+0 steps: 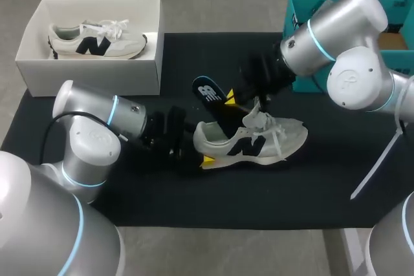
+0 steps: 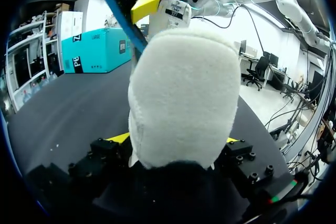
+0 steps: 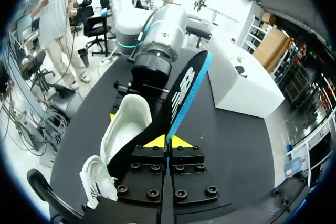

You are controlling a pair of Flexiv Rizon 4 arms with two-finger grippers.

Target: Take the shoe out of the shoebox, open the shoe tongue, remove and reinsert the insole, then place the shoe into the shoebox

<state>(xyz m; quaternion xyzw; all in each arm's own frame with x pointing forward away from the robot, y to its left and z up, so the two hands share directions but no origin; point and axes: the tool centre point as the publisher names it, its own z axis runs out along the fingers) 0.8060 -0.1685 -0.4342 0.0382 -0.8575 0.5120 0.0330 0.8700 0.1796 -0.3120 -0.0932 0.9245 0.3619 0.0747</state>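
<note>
Left gripper (image 1: 202, 152) is clamped on the heel of the shoe (image 1: 252, 143). Both yellow tips are shown only by the left wrist view, 1 by the head view. The shoe is set upright on the black mat (image 1: 194, 205). The insole (image 1: 210, 94), slanting above the shoe's opening, is pinched by the right gripper (image 1: 234, 100), tips nearly together. White print on the insole is left unread. Beyond the shoe, 1 second shoe (image 1: 97, 40) lies in the shoebox (image 1: 90, 72).

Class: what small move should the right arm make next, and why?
Probably lift the insole clear: the right pincer is shut on it, its lower end sits inside the shoe, whose heel the left pincer grips.
</note>
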